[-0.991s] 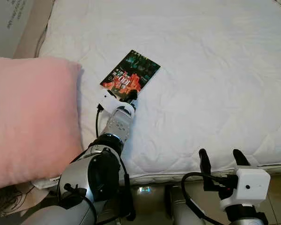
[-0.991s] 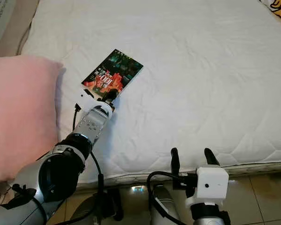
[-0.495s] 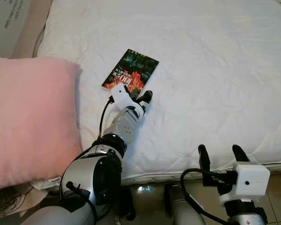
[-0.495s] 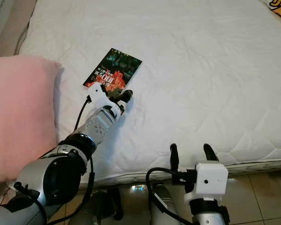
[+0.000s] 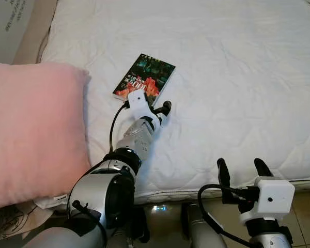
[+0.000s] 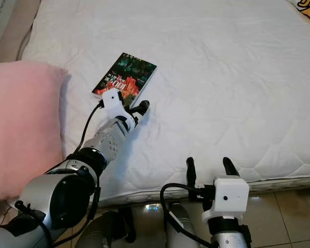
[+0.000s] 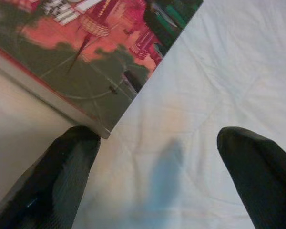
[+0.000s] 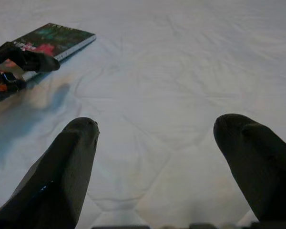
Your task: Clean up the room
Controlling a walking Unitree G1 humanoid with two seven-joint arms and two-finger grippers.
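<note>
A paperback book (image 5: 145, 79) with a dark green and red-orange cover lay flat on the white quilted mattress (image 5: 237, 77), set at an angle toward the side where the pink pillow (image 5: 33, 132) rested. The book sat apart from the pillow, with a strip of bare mattress between them.

The robot's left arm reached out over the mattress, and the left gripper (image 5: 157, 107) hung at the book's near corner. Its two black fingers stood spread. In the left wrist view, one finger (image 7: 62, 167) sat right at the corner of the book (image 7: 86, 52), at the edge of its pages, though I could not tell whether it touched; the other finger (image 7: 260, 162) was out over bare sheet, well to the side of the book. Nothing lay between them but white fabric and a faint shadow.

The right gripper (image 5: 239, 169) was held low at the foot edge of the mattress, well apart from the book, its fingers parted and holding nothing. Its wrist view looked across the sheet toward the book (image 8: 57, 39) and the left gripper's dark fingertip (image 8: 33, 61) beside it.

Below the mattress edge ran a tiled floor (image 6: 294, 217).
</note>
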